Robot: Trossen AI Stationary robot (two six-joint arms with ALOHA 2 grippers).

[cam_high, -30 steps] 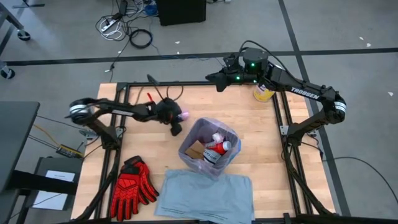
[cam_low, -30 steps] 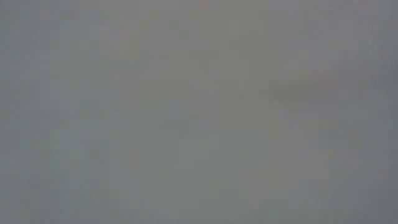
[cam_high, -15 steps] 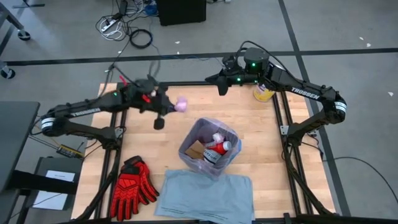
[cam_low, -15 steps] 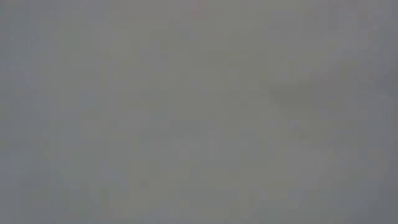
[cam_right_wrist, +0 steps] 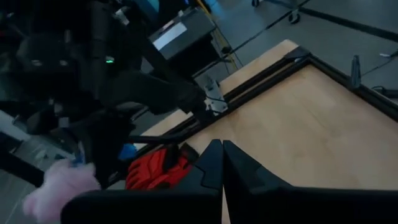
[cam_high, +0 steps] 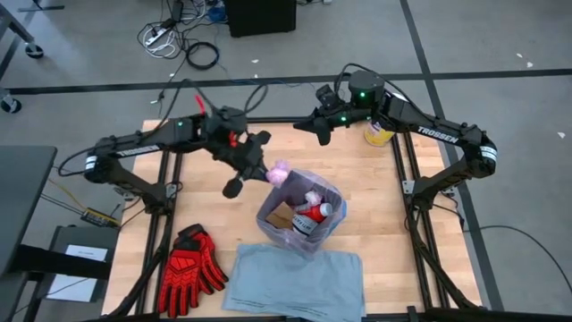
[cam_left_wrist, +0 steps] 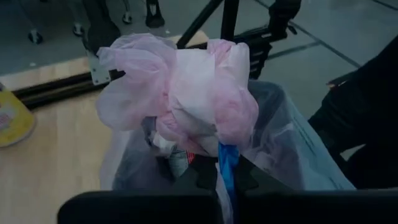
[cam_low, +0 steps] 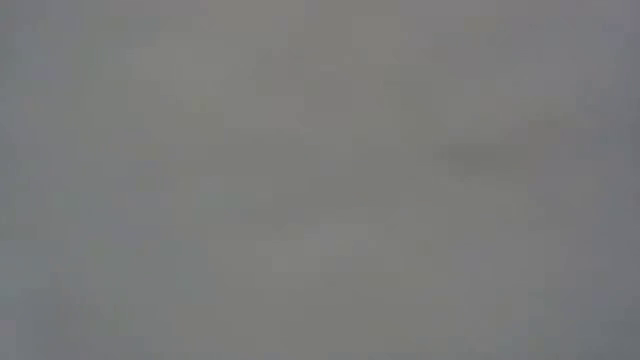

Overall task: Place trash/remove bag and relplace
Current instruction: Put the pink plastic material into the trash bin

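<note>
Crumpled pink bag [cam_left_wrist: 180,87], thin and translucent, pinched in left gripper [cam_left_wrist: 219,163].

Red gloves [cam_high: 190,266] lie near the table [cam_high: 411,259] corner; a yellow tub [cam_high: 378,135] sits opposite.

Overhead camera looks straight down on the table [cam_high: 206,224]; wrist cameras look close along it; low view shows blank grey.

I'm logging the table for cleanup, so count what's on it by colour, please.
Red: 2, the gloves and the little bottle in the bin.
Pink: 2, the small wad in the bin and the wad in the left pincer.
Grey-blue: 1, the flat liner.
Yellow: 1, the tub.
Total: 6.
</note>
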